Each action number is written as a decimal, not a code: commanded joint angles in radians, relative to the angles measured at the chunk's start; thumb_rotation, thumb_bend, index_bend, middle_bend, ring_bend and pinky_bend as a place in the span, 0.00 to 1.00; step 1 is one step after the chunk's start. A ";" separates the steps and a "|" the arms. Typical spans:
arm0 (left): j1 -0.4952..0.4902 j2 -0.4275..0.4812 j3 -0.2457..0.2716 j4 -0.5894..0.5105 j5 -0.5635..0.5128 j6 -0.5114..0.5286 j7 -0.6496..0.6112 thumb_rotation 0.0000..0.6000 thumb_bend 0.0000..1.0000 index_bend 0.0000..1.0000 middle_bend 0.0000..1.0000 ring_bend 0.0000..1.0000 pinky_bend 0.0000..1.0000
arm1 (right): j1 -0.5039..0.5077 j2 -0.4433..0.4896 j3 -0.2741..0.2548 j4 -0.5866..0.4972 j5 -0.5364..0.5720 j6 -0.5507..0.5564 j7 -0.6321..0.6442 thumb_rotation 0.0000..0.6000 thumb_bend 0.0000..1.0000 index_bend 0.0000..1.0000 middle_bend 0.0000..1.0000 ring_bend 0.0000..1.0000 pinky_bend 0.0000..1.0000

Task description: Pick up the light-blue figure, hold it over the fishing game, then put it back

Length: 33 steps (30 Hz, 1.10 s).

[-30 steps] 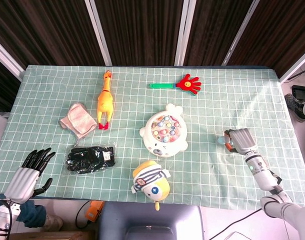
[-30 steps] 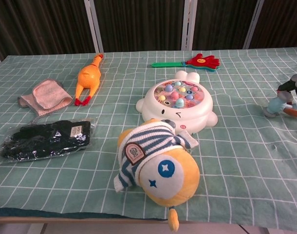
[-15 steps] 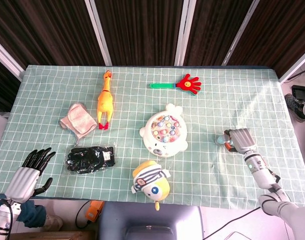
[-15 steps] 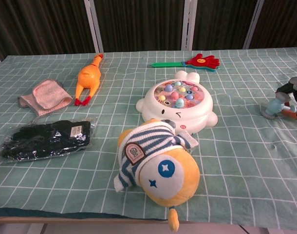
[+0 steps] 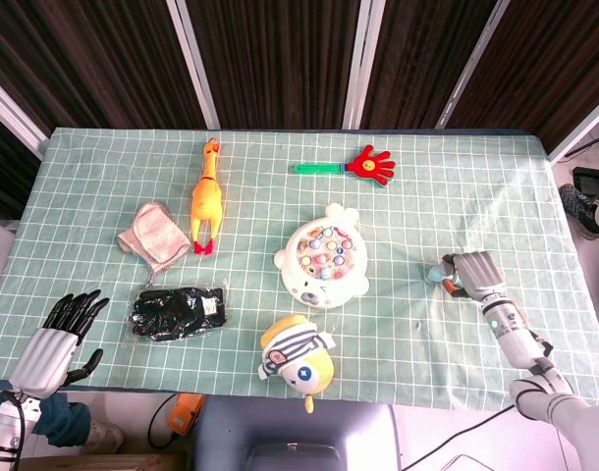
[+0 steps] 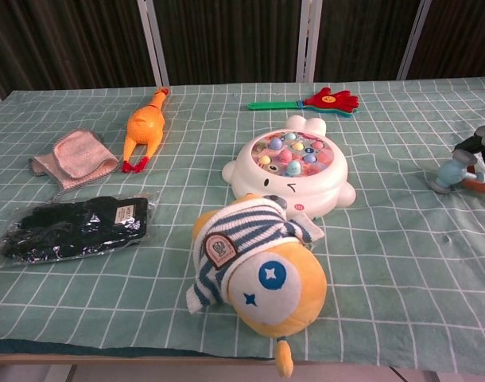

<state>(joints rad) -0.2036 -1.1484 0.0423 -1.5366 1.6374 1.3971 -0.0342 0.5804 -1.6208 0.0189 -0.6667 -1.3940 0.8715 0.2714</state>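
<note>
Head view: left hand (image 5: 62, 334) lower left, fingers spread, holding nothing, unchanged. Fishing game (image 5: 324, 263) at centre, untouched. Right hand (image 5: 473, 273) centre right is wrapped around the light-blue figure (image 5: 436, 276), which sits low at the tablecloth (image 5: 398, 196); it drifted left half a second back, now returned right. No lift under way, judging by this.

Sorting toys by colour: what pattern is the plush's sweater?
Navy and white stripes on the plush's sweater; chest view shows it best.

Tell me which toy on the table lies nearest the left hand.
The black gloves in clear wrapping. They lie closest to the left hand; the pink cloth and rubber chicken sit farther back.
</note>
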 commanded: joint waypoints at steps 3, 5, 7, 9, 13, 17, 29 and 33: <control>-0.002 0.000 0.002 -0.001 0.001 -0.005 0.001 1.00 0.39 0.00 0.00 0.00 0.00 | -0.002 -0.002 0.011 0.004 0.000 0.004 -0.011 1.00 0.58 0.87 0.65 0.63 0.63; -0.002 0.001 0.002 -0.001 0.001 -0.004 0.001 1.00 0.39 0.00 0.00 0.00 0.00 | -0.005 -0.007 0.017 0.010 0.001 0.010 -0.019 1.00 0.58 0.85 0.65 0.62 0.63; -0.001 0.002 0.002 -0.002 0.001 -0.002 0.000 1.00 0.39 0.00 0.00 0.00 0.00 | -0.006 -0.010 0.021 0.012 0.001 0.011 -0.024 1.00 0.57 0.83 0.64 0.62 0.63; -0.001 0.003 0.002 -0.002 0.002 0.000 -0.001 1.00 0.39 0.00 0.00 0.00 0.00 | -0.007 -0.010 0.024 0.012 0.002 0.010 -0.030 1.00 0.57 0.81 0.63 0.62 0.63; 0.001 0.004 0.003 -0.002 0.003 0.003 -0.004 1.00 0.39 0.00 0.00 0.00 0.00 | -0.009 -0.009 0.030 0.008 0.005 0.005 -0.043 1.00 0.55 0.78 0.61 0.60 0.61; 0.001 0.004 0.004 -0.001 0.004 0.003 -0.006 1.00 0.39 0.00 0.00 0.00 0.00 | -0.011 -0.004 0.034 0.002 0.008 -0.006 -0.048 1.00 0.55 0.71 0.57 0.58 0.59; -0.002 0.001 0.003 -0.003 -0.003 -0.006 0.005 1.00 0.39 0.00 0.00 0.00 0.00 | -0.005 0.013 0.042 -0.012 0.009 -0.047 -0.047 1.00 0.55 0.59 0.45 0.54 0.58; -0.001 0.001 0.003 -0.003 -0.003 -0.004 0.005 1.00 0.39 0.00 0.00 0.00 0.00 | -0.006 0.023 0.046 -0.025 0.010 -0.047 -0.048 1.00 0.55 0.58 0.43 0.54 0.57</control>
<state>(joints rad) -0.2048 -1.1476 0.0451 -1.5399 1.6345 1.3928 -0.0291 0.5749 -1.5986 0.0640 -0.6905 -1.3846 0.8243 0.2236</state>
